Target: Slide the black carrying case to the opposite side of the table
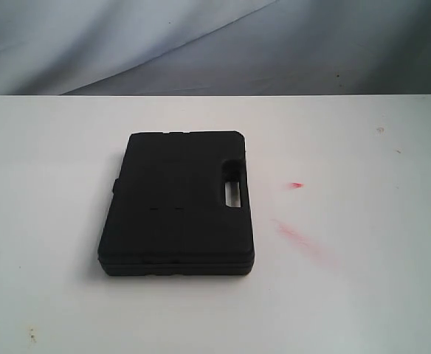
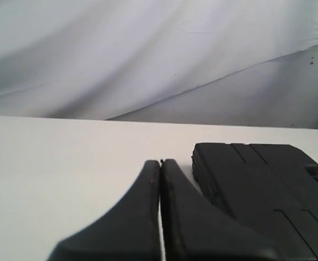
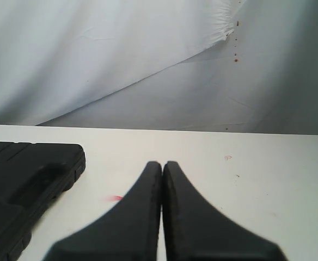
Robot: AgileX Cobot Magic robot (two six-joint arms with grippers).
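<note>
A black carrying case (image 1: 178, 203) lies flat on the white table (image 1: 363, 295), a little left of the middle, its handle slot along its right side. Neither arm shows in the exterior view. The left wrist view has my left gripper (image 2: 160, 162) shut and empty, well above the table, with the case (image 2: 262, 190) just beside it and apart from it. My right gripper (image 3: 162, 163) is shut on nothing in the right wrist view, and the case (image 3: 28, 179) lies off to its side with bare table between.
Red smears (image 1: 298, 237) mark the table right of the case, with one small red dab (image 3: 114, 198) near the right gripper. A grey-white cloth backdrop (image 1: 215, 44) hangs behind the table's far edge.
</note>
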